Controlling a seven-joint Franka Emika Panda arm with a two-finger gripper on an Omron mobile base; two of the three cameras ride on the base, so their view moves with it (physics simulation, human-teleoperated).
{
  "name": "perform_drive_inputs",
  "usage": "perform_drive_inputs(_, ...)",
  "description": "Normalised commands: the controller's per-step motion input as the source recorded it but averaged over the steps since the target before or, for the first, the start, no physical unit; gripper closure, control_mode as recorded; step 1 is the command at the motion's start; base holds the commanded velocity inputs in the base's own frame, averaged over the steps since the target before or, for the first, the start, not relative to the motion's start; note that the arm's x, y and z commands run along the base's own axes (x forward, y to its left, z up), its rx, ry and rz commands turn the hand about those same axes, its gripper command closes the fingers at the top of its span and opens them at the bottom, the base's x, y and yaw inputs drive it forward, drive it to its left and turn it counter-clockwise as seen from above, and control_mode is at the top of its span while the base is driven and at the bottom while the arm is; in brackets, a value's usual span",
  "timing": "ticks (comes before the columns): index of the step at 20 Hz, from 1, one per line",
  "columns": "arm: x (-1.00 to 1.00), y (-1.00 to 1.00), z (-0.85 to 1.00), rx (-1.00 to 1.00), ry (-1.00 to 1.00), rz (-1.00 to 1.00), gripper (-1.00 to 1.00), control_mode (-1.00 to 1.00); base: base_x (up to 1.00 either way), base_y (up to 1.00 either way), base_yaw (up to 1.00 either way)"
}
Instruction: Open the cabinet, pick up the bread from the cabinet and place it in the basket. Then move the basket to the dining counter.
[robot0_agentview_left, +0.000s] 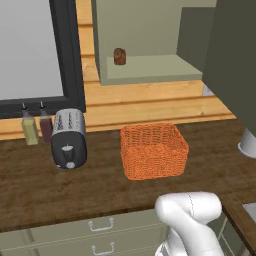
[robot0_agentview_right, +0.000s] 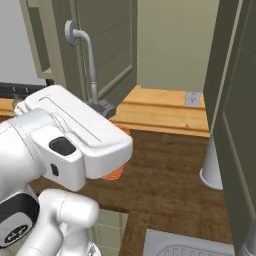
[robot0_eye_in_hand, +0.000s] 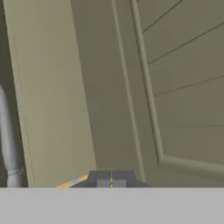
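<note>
Bread (robot0_agentview_left: 119, 56) sits upper centre of left base view, on shelf of open cabinet (robot0_agentview_left: 150, 67), well above basket (robot0_agentview_left: 154, 151). We judge it light, soft, crushable: pinch gently across middle. Gripper (robot0_eye_in_hand: 111, 179) fingers pressed together, holding nothing, facing cabinet door.

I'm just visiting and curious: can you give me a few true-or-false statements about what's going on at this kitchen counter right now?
1. The bread already lies in the basket. False: it sits on the shelf of the open cabinet.
2. The hand is shut with nothing in it. True.
3. A toaster stands beside the basket on the worktop. True.
4. The basket is blue. False: it is orange.
5. Two bottles stand behind the toaster, by the window. True.
</note>
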Motion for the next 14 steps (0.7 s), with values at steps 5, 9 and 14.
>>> perform_drive_inputs(5, -0.93, 0.74, 0.11, 0.08, -0.1, -0.27, 1.0, -1.0, 0.0, 0.0, 0.0)
perform_drive_inputs(9, -0.63, 0.96, 0.4, 0.21, 0.01, 0.03, 1.0, -1.0, 0.0, 0.0, 0.0)
perform_drive_inputs(14, -0.25, 1.0, 0.19, 0.19, 0.05, 0.13, 1.0, -1.0, 0.0, 0.0, 0.0)
